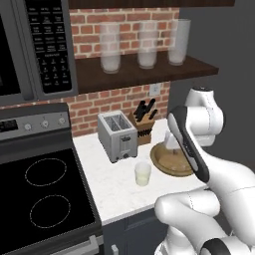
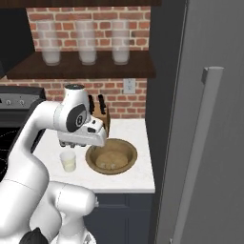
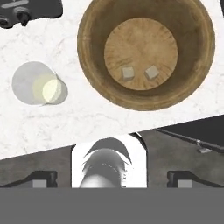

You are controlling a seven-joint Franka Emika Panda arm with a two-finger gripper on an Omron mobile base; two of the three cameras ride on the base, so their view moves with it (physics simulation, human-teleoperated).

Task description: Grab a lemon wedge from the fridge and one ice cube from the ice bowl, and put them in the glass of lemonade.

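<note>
Nearest our lens, the gripper [image 3: 112,181] hung above the counter edge with its jaws spread wide, holding nothing. We saw the glass of lemonade [image 3: 40,84], a clear round tumbler, on the white marbled counter [image 3: 65,118]. Just beside it sat the turned wooden ice bowl [image 3: 145,51] with two pale cubes [image 3: 127,73]. At far right, the fridge [image 2: 209,143] stood closed, its contents hidden.

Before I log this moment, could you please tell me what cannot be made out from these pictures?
- Lemon wedge: unseen; the fridge is closed in the right base view.
- Ice bowl: its right part is hidden by the arm in the left base view.
- Gripper: only its dark tips show at the bottom of the hand view, set wide apart.
- Toaster: cut off by the hand view's top edge.
</note>
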